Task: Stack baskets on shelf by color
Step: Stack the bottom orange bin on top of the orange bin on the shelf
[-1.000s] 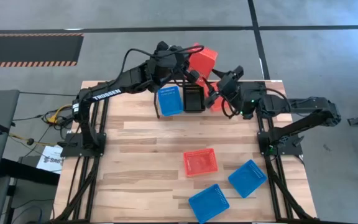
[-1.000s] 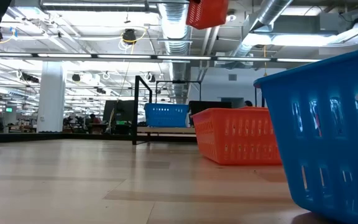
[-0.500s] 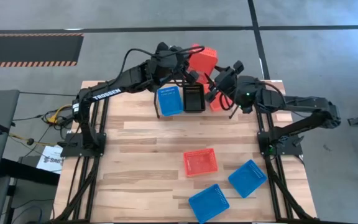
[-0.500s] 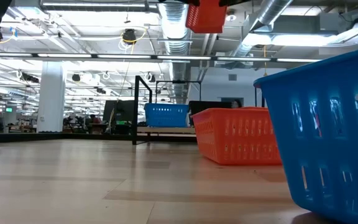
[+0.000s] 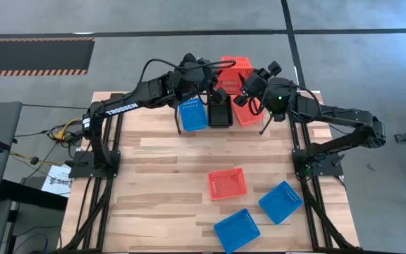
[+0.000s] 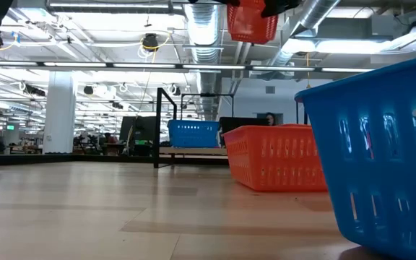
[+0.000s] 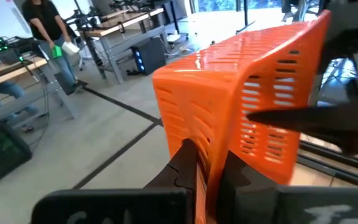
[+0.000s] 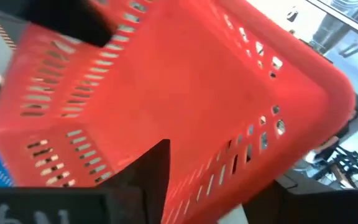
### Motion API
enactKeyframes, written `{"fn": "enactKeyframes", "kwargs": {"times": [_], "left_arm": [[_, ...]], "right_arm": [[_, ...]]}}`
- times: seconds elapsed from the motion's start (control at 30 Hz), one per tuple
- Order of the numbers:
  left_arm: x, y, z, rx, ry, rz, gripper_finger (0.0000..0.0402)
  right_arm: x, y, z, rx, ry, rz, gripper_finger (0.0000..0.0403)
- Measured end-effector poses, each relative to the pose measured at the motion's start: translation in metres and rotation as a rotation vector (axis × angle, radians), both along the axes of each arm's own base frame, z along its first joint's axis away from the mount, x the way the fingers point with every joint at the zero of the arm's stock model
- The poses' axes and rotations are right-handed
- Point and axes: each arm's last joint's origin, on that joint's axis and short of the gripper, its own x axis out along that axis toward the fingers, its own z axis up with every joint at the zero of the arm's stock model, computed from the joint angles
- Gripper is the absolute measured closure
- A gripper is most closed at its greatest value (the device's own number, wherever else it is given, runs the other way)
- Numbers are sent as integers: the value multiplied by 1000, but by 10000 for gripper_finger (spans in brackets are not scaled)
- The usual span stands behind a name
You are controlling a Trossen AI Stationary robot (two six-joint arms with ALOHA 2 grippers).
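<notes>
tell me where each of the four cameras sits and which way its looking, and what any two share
High: above the table, looking straight down; both arms show.
Low: at tabletop height, looking level past a near blue basket into the room; little of the arms shows.
Left wrist: behind the left hand, whose fingers pinch the lifted red-orange basket.
Right wrist: behind the right hand, facing that basket's inside.
Shared: all four see this lifted basket.

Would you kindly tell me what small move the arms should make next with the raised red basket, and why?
Probably lower the raised red basket toward the second red basket beside the black basket. The left gripper has its jaws shut on the raised one's wall, the right gripper is at it too, and it hangs high above the table.
</notes>
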Motion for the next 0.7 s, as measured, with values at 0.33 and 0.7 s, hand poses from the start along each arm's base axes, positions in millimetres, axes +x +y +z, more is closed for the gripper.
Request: {"fn": "enactKeyframes", "kwargs": {"times": [0.33,0.7], "left_arm": [[1,-6,-2,-37,-26,44,387],[2,-8,-4,-7,12,20,218]], "right_arm": [[-1,2,4,-2,-30,-13,388],[0,2,-2,4,26,-4,400]]}}
